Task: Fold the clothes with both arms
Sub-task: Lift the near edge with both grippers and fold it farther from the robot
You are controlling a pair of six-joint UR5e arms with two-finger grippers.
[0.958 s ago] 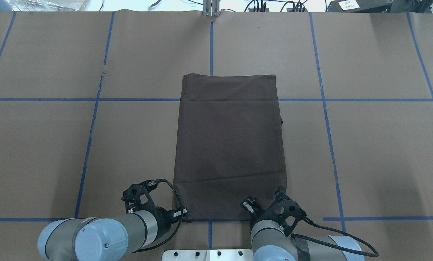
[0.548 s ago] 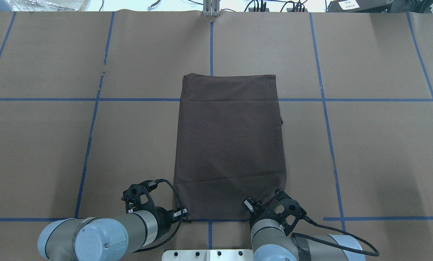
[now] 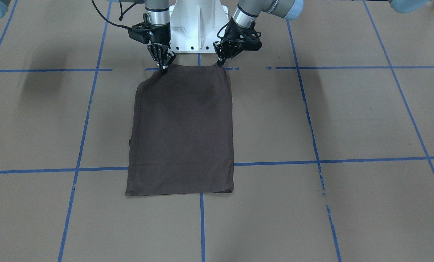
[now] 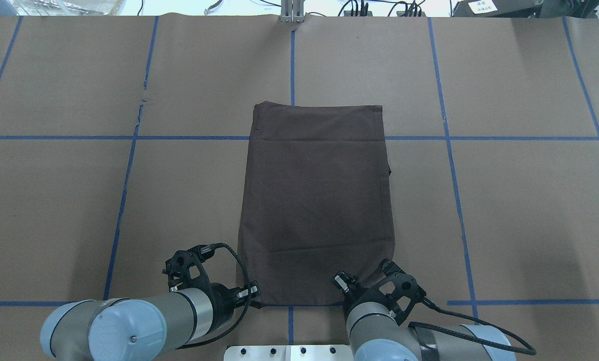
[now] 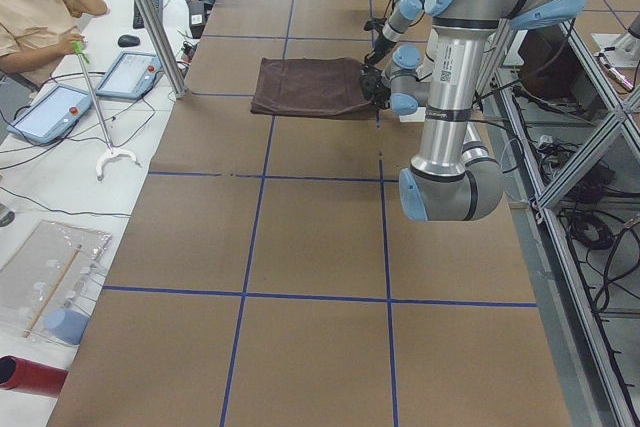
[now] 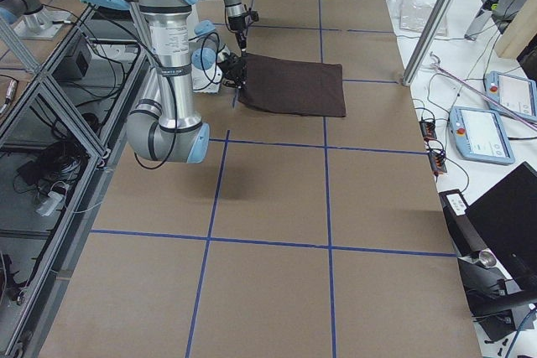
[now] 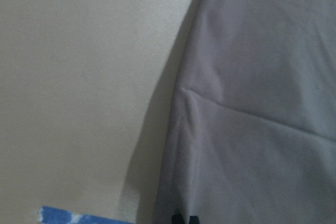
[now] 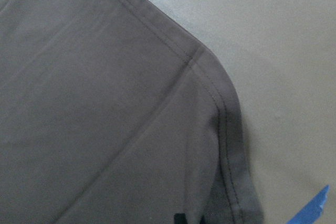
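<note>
Left arm: enters low from the near left, wrist slanted down and inward. Left gripper: fingers pinched together on the near left corner of the T-shirt.

Right arm: enters from the near right, wrist almost vertical. Right gripper: fingers closed on the near right corner.

Both grippers sit low, just above the table, starting to lift.

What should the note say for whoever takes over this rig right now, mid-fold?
Left claw: shut on one robot-side corner of the dark brown fabric T-shirt, just above the table.
Right claw: shut on the same edge, near its other corner.
T-shirt: lies flat on the brown paper-covered table, folded to a long narrow rectangle; far edge free.
Done: side folds, both grips.
Left: probably lift both corners together, carry them to the far edge, release.
</note>
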